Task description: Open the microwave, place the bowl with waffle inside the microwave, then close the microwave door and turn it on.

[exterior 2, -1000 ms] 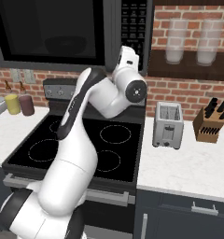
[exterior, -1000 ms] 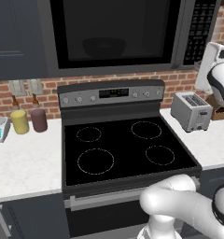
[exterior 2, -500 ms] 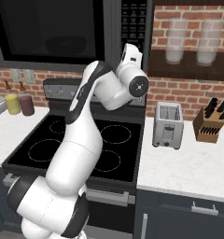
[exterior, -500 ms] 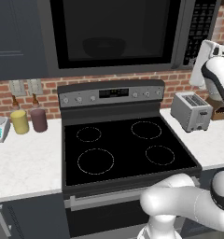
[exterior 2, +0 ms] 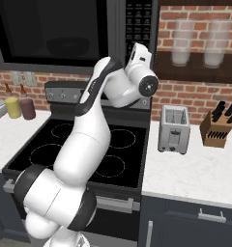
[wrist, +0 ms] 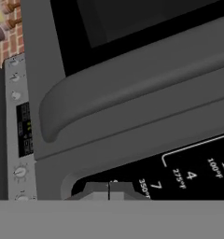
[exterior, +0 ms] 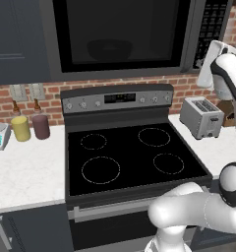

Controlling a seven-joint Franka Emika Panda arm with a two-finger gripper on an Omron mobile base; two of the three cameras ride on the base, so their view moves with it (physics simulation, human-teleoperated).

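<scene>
My gripper (wrist: 109, 189) is pinched shut on nothing, tips right up against the button panel (wrist: 193, 175) at the microwave's (exterior: 120, 37) right edge. Just beyond it runs the door handle (wrist: 132, 100), the door (exterior 2: 50, 34) closed. Through the glass I make out the bowl (exterior: 110, 49) inside; the waffle I can't tell. So loading looks done, leaving only the start press, I reckon.
</scene>
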